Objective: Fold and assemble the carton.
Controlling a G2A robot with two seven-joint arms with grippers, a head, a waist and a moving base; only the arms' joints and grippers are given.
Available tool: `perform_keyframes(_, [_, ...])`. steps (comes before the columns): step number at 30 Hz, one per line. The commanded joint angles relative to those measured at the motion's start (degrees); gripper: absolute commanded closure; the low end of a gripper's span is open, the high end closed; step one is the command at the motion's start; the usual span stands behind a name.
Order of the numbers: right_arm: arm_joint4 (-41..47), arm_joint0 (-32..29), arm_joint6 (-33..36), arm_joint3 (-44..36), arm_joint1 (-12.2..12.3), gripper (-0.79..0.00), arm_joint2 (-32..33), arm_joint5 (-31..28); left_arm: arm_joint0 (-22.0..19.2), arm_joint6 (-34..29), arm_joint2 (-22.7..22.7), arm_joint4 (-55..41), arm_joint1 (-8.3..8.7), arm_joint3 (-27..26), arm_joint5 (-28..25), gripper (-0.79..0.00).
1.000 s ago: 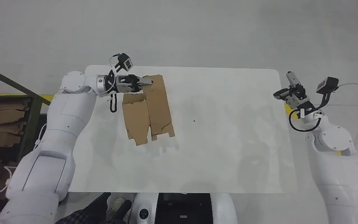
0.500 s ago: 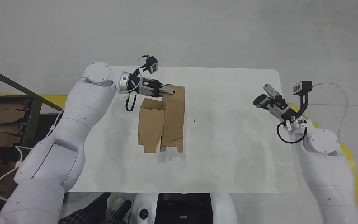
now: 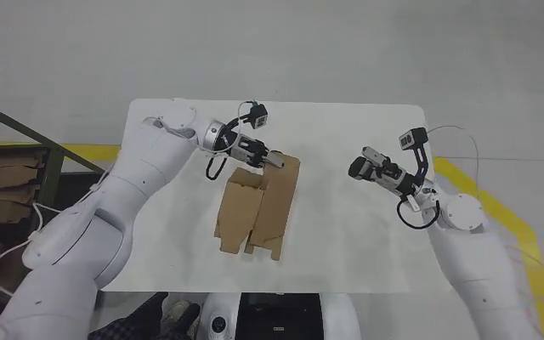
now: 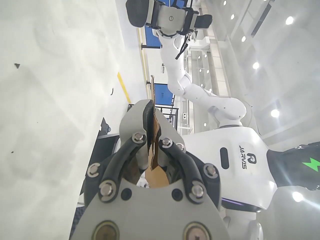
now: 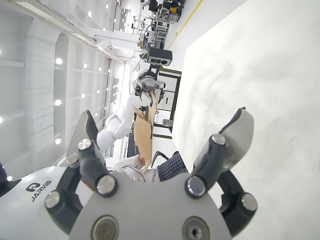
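Note:
A flattened brown carton hangs above the white table, left of the middle. My left gripper is shut on its far top edge; the left wrist view shows the cardboard pinched edge-on between the two pads. My right gripper stands open to the right of the carton, a gap away, fingers pointing toward it. In the right wrist view the carton hangs in the distance between the spread fingers, with the left gripper holding its top.
The table's right half and front lie bare. A dark shelf frame with stacked cardboard stands off the table's left side. A yellow floor line runs past the right edge.
My left gripper has carried the carton rightward toward the table's middle. My right arm has swung in from the right edge toward the carton.

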Motion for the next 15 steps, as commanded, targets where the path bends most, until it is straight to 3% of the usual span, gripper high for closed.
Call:
perform_keyframes(1, [0.5, 0.2, 2.1, 0.1, 0.0, -0.785, -0.7, 0.8, -0.3, 0.0, 1.2, -0.9, 0.11, -0.7, 0.0, 0.0])
perform_keyframes(15, [1.1, 0.6, 4.0, 0.5, 0.0, -0.785, -0.6, 1.5, -0.6, 0.0, 1.4, -2.1, 0.28, -0.4, 0.0, 0.0])
